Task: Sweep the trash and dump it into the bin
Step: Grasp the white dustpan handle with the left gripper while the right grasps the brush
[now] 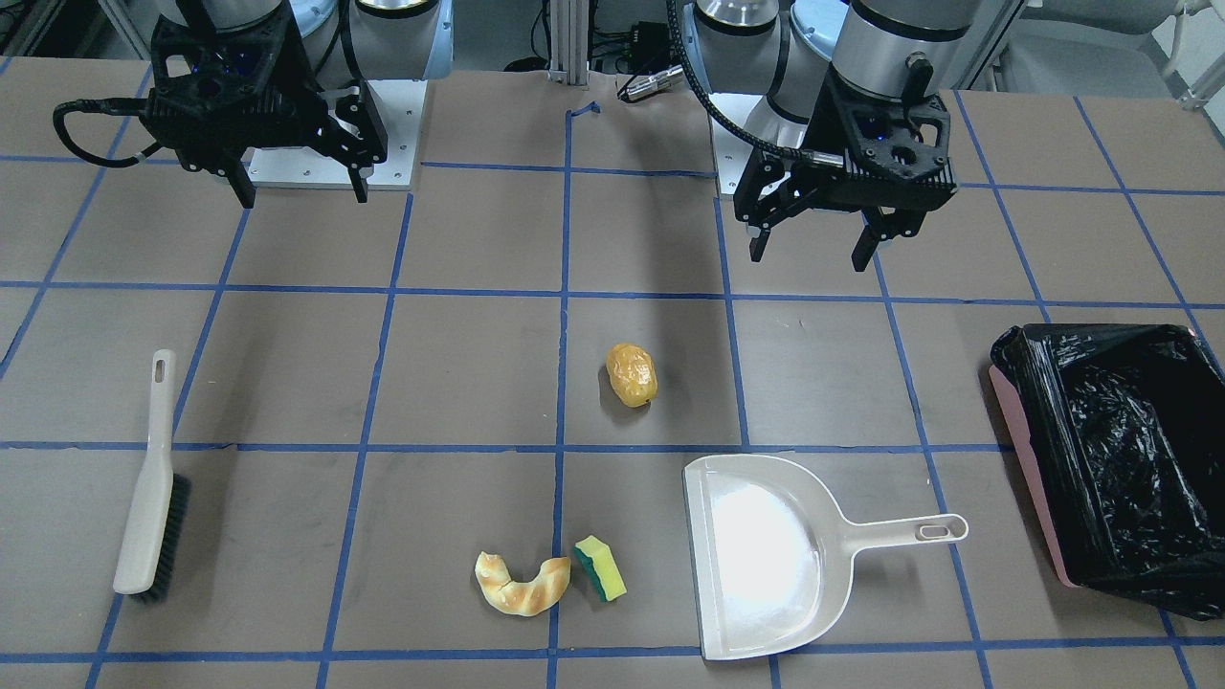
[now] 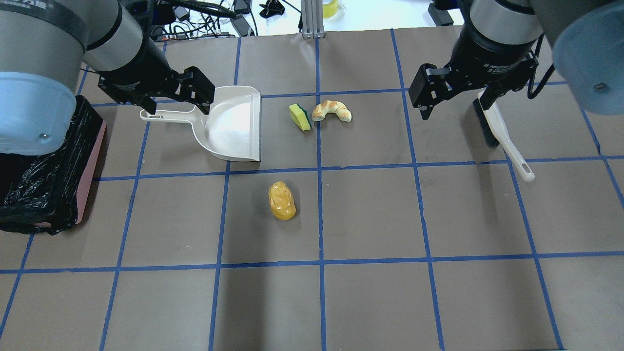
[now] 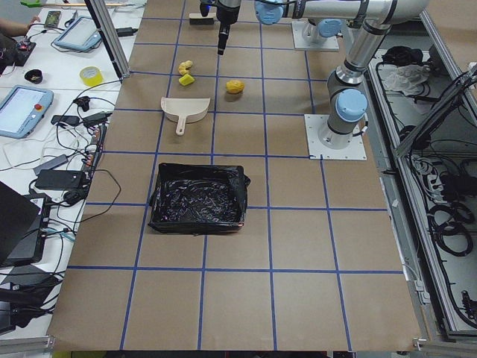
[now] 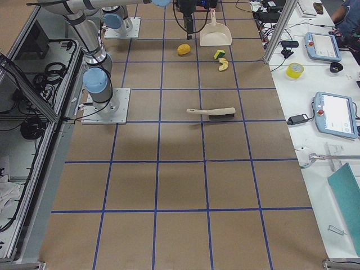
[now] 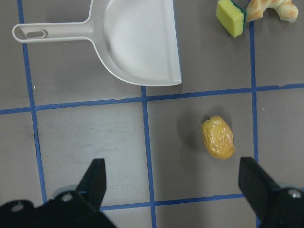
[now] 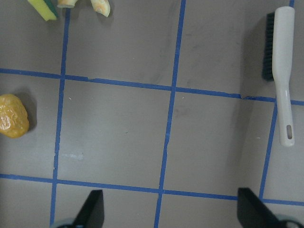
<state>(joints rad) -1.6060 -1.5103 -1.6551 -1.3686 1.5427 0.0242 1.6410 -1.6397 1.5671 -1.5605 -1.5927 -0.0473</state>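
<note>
The trash lies on the brown table: a glossy yellow potato-like lump (image 1: 632,374) in the middle, and a golden croissant (image 1: 522,584) touching a yellow-and-green sponge (image 1: 600,568) nearer the operators' side. The pink bin (image 1: 1029,469) with its black bag stands at the robot's far left. My left gripper (image 1: 812,256) is open and empty, raised above the table; in its wrist view (image 5: 173,178) the lump (image 5: 218,137) lies just ahead. My right gripper (image 1: 304,199) is open and empty, also raised; its wrist view (image 6: 171,202) shows the lump (image 6: 13,122) at the left edge.
A beige dustpan (image 1: 766,555) lies between the sponge and the bin, handle toward the bin. A beige hand brush (image 1: 148,488) with black bristles lies on the robot's right side, seen also in the right wrist view (image 6: 284,71). Blue tape lines grid the table.
</note>
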